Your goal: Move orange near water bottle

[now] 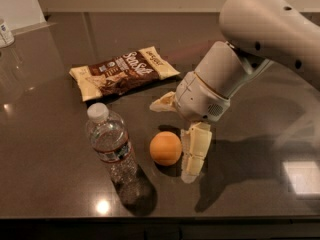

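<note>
1. The camera view looks down on a dark, shiny bench (45, 184).
2. The bottle (111, 146) stands up straight near the front of the bench, on the left side. It is clear, with a white cap (97, 112) on top and a dark band round its middle.
3. The orange (165, 148) sits on the bench just to the right of the bottle. It is near the bottle, with a small gap between them.
4. A big white arm (270, 29) comes in from the top right. It bends down toward the middle of the bench.
5. The jaws are at the end of the arm, just right of the orange and a bit behind it. They are wide open and hold nothing.
6. One finger (196, 151) points down at the bench, right beside the orange on its right side. I cannot tell if it touches the orange.
7. The other finger (163, 104) sticks out to the left, behind the orange and apart from it.
8. A brown and cream bag (122, 72) lies flat behind the bottle, toward the back left. It touches neither the bottle nor the orange.
9. A small white pot (5, 32) stands at the far left edge, at the back, well apart from everything else.
10. The bottle and the arm throw dark shadows on the bench. A bright spot of light shines on the bench in front of the bottle.
</note>
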`<state>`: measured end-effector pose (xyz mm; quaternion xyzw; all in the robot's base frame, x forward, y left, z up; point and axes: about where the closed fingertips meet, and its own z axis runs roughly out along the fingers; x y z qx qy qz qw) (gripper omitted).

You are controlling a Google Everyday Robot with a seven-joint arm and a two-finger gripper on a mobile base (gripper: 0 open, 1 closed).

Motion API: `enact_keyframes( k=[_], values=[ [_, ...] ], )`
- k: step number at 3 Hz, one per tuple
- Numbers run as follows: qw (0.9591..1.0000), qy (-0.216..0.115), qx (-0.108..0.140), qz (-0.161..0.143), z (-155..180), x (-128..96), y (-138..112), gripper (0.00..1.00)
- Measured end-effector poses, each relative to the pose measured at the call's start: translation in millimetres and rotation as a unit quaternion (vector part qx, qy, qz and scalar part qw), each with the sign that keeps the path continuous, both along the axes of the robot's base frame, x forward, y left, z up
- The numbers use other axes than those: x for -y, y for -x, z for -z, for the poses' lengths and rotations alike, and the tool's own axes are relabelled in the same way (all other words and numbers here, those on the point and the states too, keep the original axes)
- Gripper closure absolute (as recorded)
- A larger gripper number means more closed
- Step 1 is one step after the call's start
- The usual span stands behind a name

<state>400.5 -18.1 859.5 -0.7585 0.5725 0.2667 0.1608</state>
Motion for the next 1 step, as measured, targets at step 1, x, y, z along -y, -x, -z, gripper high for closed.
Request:
enact_keyframes(
  k=[1],
  values=[
    [1.0,0.0,0.0,0.0,0.0,0.0,0.0,0.0]
  ],
)
